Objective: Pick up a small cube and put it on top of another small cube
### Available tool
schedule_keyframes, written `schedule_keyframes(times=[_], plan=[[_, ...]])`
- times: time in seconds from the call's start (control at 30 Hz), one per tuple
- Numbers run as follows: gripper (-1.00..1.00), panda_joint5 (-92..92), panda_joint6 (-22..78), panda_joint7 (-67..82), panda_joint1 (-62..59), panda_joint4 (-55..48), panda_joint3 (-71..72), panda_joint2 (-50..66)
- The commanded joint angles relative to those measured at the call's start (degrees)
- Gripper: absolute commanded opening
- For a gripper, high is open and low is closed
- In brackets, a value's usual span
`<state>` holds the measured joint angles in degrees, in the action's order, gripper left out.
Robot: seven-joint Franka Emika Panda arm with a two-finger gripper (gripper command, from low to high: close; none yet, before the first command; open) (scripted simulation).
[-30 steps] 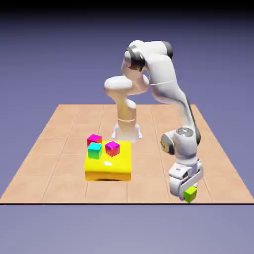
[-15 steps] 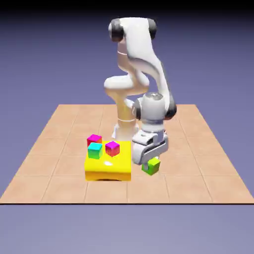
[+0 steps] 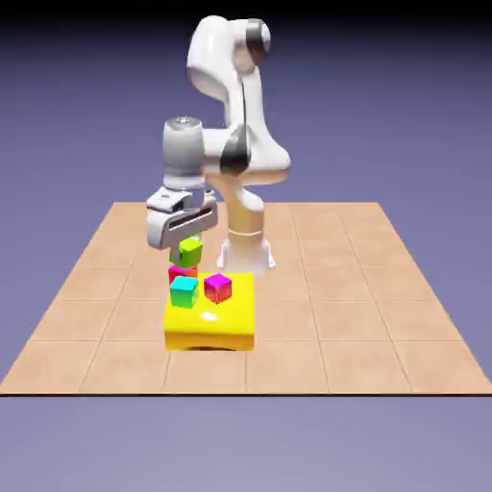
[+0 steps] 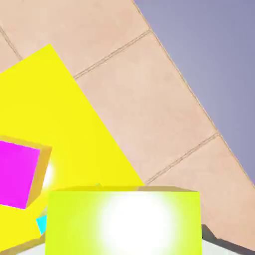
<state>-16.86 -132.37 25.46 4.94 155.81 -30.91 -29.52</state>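
My gripper (image 3: 188,246) is shut on the small lime-green cube (image 3: 188,253), which hangs over the left side of the yellow block (image 3: 209,317). Under it sits the cyan cube, and behind that the cube with the pink top and red sides (image 3: 178,272), of which only a thin strip shows. I cannot tell whether the lime-green cube touches the cyan cube. In the hand view the lime-green cube (image 4: 124,221) fills the bottom of the picture and hides my fingertips and most of the cyan cube.
A cyan-topped cube (image 3: 184,290) and a magenta cube (image 3: 218,286) also stand on the yellow block (image 4: 60,114). The hand view shows the magenta cube (image 4: 17,172) at the left, a cyan sliver (image 4: 41,224), then tan table tiles (image 4: 149,109) and the table's edge.
The arm has swung from the table's near right corner across to the exterior view's left, lifting the green cube up and over the yellow block to above the cyan cube.
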Motion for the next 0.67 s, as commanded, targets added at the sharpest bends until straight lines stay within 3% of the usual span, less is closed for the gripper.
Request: schedule_keyframes(times=[0.0, 0.3, 0.53, 0.57, 0.63], plan=[[-1.0, -0.8, 1.2, 2.0, -0.5, 1.0, -1.5, -2.1], [-1.0, -5.8, 10.1, 16.3, -4.4, 8.3, -12.3, -17.1], [-1.0, -7.6, -5.8, 17.7, -1.0, 13.2, -19.2, -6.1], [1.0, -7.6, -5.8, 17.7, -1.0, 13.2, -19.2, -6.1], [1.0, -7.3, -3.3, 17.5, -1.5, 12.4, -18.1, -7.8]])
